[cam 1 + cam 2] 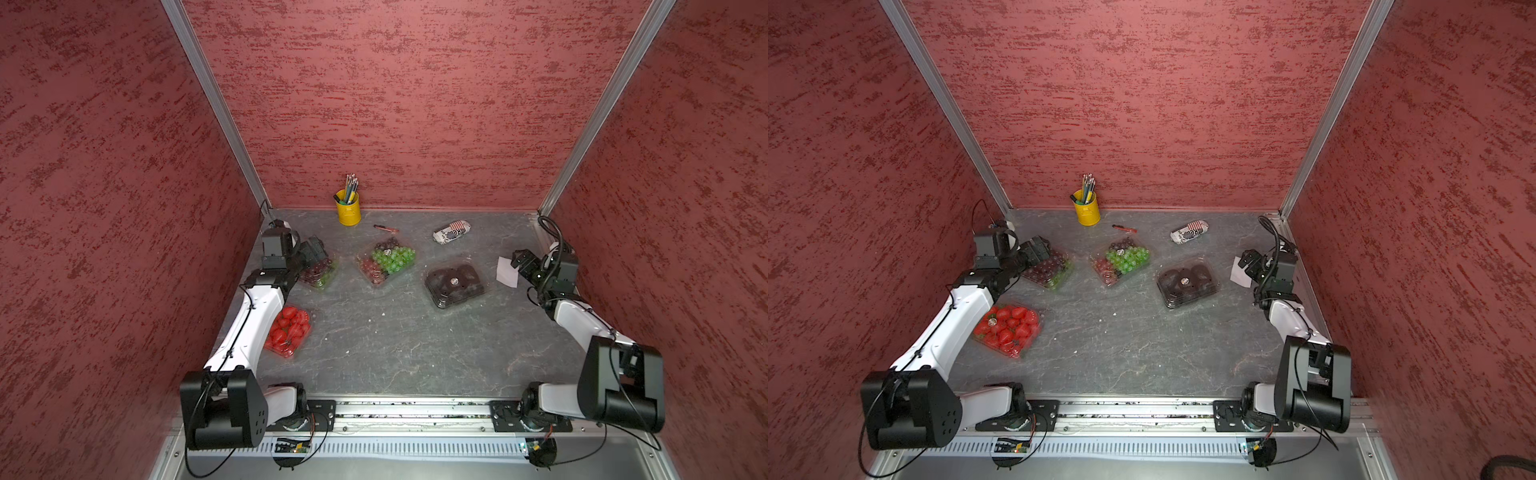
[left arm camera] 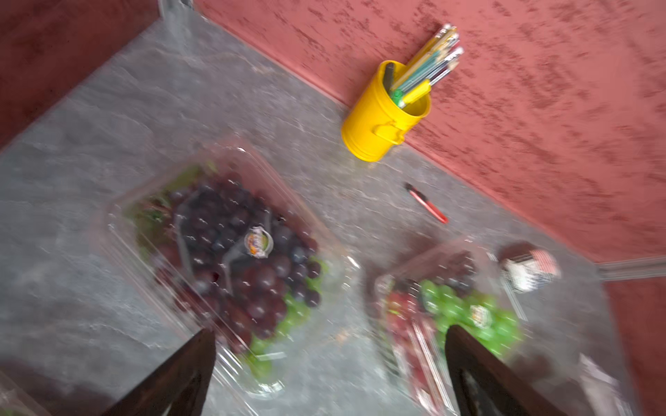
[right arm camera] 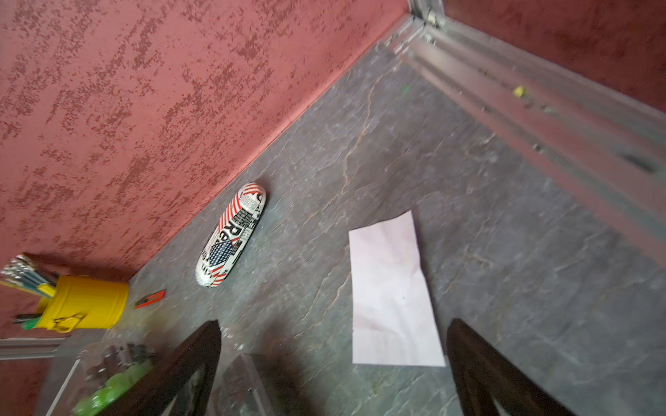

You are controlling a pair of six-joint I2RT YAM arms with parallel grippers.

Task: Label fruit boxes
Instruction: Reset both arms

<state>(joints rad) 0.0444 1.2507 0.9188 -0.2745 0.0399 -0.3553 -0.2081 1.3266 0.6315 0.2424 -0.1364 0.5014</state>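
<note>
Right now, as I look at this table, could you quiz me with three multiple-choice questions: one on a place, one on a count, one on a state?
1. Where is the yellow pencil cup?
A) against the back wall
B) in the middle
C) at the front edge

2. How many clear boxes of fruit are on the table?
A) two
B) four
C) six

3. The right pincer near the white sheet is:
A) open and empty
B) shut on a pencil
C) shut on a box

Answers:
1 A, it stands at the wall's foot.
2 B, mixed grapes, dark grapes, strawberries, dark fruit.
3 A, its fingers stand wide apart with nothing between.
</note>
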